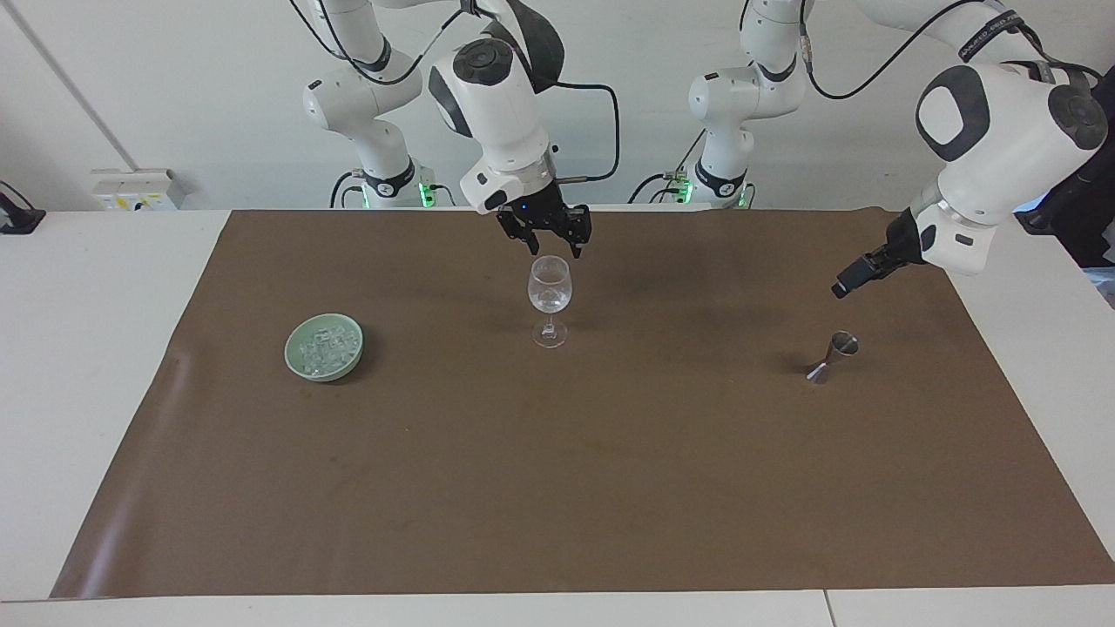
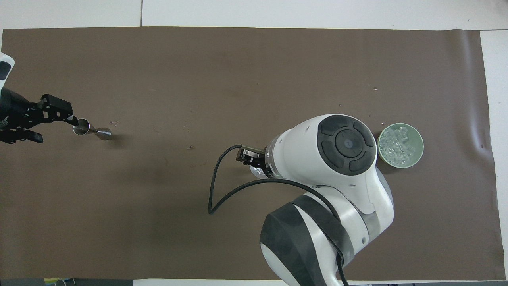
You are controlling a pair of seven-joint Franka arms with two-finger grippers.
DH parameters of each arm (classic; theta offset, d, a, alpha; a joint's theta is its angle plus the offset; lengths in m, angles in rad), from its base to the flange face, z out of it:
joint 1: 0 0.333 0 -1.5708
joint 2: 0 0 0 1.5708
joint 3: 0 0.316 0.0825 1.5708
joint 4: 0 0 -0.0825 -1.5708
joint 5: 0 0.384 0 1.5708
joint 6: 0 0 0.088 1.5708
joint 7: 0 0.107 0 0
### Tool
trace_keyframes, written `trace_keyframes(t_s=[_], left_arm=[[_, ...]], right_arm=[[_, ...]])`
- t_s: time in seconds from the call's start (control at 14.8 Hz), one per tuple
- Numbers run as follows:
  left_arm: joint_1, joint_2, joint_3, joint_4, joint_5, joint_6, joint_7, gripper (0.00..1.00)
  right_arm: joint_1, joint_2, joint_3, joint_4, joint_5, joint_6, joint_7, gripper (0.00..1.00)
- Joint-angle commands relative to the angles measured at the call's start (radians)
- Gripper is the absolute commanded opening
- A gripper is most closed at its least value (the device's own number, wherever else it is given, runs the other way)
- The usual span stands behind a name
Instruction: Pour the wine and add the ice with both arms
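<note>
White wall up top, white table (image 1: 78,366) with a big brown mat (image 1: 557,488) covering most of it. Using the wine glass (image 1: 550,300) as the reference for everything.

The right gripper (image 1: 547,241) hangs just over the glass rim, fingers spread wide, holding nothing. In the overhead view the right arm's big white wrist covers most of the glass. The left gripper (image 1: 843,286) is up in the air well off toward the left arm's end of the table from the glass, over the mat near a small metal jigger (image 1: 834,355); its fingers look parted in the overhead view (image 2: 35,125) and it grips nothing.

The glass is a clear stemmed one, upright on the mat, with something clear sitting low in the bowl part. The ice (image 1: 324,346) is a heap of little glassy cubes in a pale green bowl (image 1: 296,361), well away from the glass toward the right arm's end of the table.

Loads of bare mat farther from the robots than the glass. The bowl is near one mat edge, the jigger nearer the other.
</note>
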Motion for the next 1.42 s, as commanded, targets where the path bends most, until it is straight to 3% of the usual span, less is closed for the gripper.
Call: trace_keyframes(t_s=[0.0,0.27,0.47,0.68,0.88,1.29,1.36], left_arm=[[-0.04,-0.066,0.009,-0.041,0.028,-0.002,0.131,1.0],[-0.077,-0.061,0.005,0.034,0.035,-0.022,0.18,1.0],[-0.1,-0.041,0.006,0.118,0.113,-0.114,0.212,1.0],[-0.1,-0.054,0.011,0.111,0.109,-0.122,0.234,1.0],[-0.086,-0.054,0.009,0.111,0.109,-0.123,0.245,1.0],[-0.07,-0.08,-0.001,0.062,0.109,-0.12,0.274,1.0],[-0.053,-0.081,-0.013,0.062,0.11,-0.119,0.274,1.0]], right_arm=[[-0.054,-0.033,-0.001,0.004,-0.025,-0.012,-0.004,1.0],[-0.177,-0.089,-0.004,0.004,-0.05,-0.121,-0.043,1.0],[-0.292,-0.109,-0.006,0.024,-0.088,-0.202,-0.262,1.0],[-0.408,-0.114,-0.007,0.042,-0.112,-0.297,-0.425,1.0],[-0.499,-0.115,-0.007,0.047,-0.224,-0.345,-0.543,1.0],[-0.672,-0.109,-0.004,0.065,-0.237,-0.406,-0.707,1.0],[-0.678,-0.106,-0.009,0.115,-0.238,-0.447,-0.753,1.0]])
